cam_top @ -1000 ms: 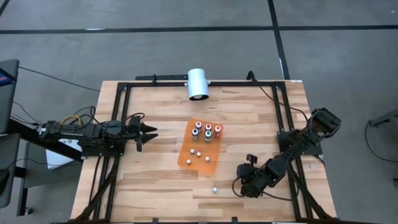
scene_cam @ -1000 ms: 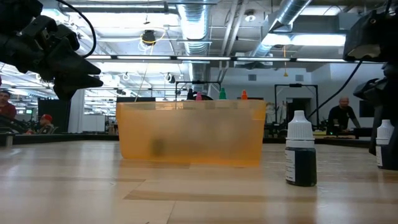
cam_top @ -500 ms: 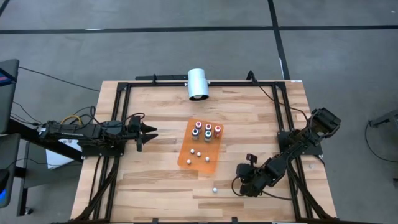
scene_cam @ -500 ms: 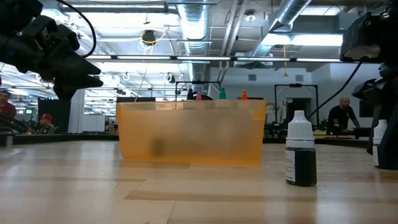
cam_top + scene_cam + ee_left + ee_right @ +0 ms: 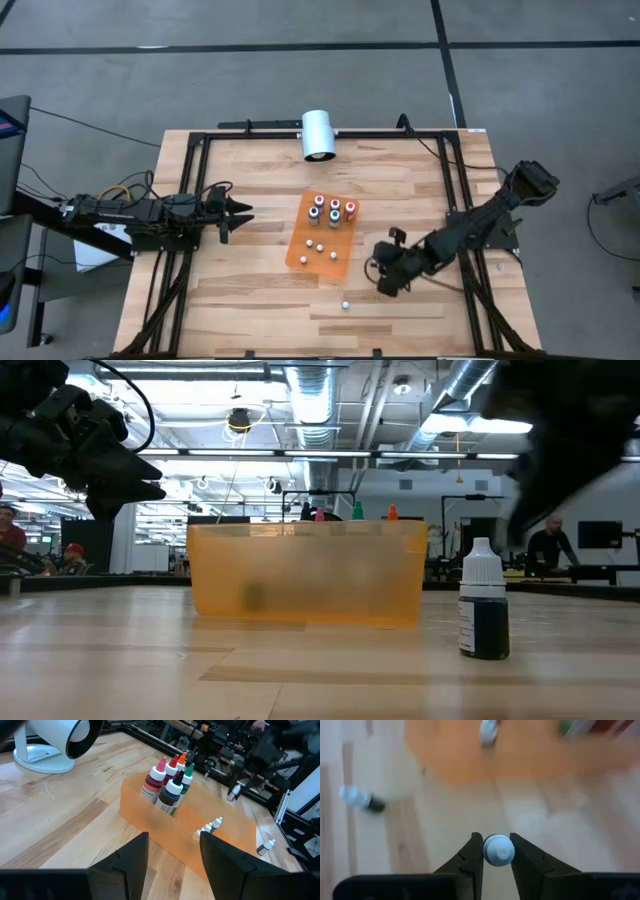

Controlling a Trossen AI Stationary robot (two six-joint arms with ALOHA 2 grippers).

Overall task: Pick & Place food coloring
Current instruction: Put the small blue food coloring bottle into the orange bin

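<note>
An orange tray (image 5: 345,245) in the middle of the table holds food coloring bottles: several with coloured tops (image 5: 333,208) at its far end and small white-capped ones (image 5: 318,250) nearer. One more white-capped bottle (image 5: 345,303) stands upright on the wood near the front. My right gripper (image 5: 384,283) hovers just right of the tray's near end, shut on another small bottle (image 5: 498,851). My left gripper (image 5: 245,210) waits open at the table's left, pointing at the tray. My right gripper pinches the bottle's white cap (image 5: 492,853) between its two fingers, one on each side. The fingers slant down from the table's right. The cap hides the bottle's body, which hangs below the fingers, clear of the table.
A big white cylinder (image 5: 319,135) lies at the far edge. Black frame rails (image 5: 200,140) run around the table's sides. Bare wood lies between the tray and the left gripper. People (image 5: 550,545) show in the room behind.
My right gripper has risen from the table's near right and gone toward the orange tray. It has carried a white-capped bottle up off the wood. The other loose bottle has stayed standing where it was.
</note>
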